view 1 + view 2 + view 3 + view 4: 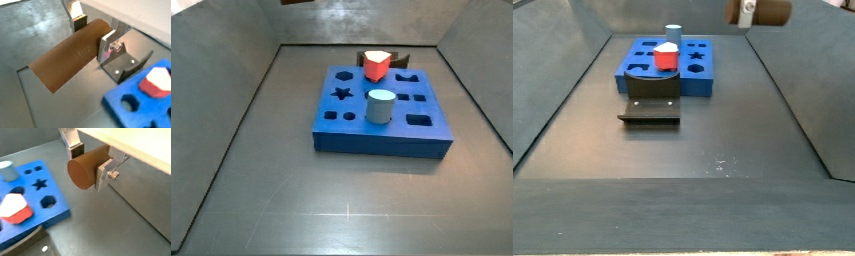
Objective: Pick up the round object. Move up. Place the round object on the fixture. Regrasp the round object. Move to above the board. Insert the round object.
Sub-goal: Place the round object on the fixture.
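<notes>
Grey walled floor. Peg [85,168] clamped in hand [88,164], raised high; fixture [651,103] empty; placing, regrasp, insertion into board [385,125] left.

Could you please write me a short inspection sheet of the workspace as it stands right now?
Surface: dark grey floor, bare around the pieces.
Job's things: round object held off the floor; fixture in front of the board, nothing resting on it.
Clutter: red block and grey cylinder standing in the board.
Grippers: pincer shut on the round object, raised high to one side of the board in a side view.
Cables: nothing seen.
Surroundings: grey walls around the floor.
</notes>
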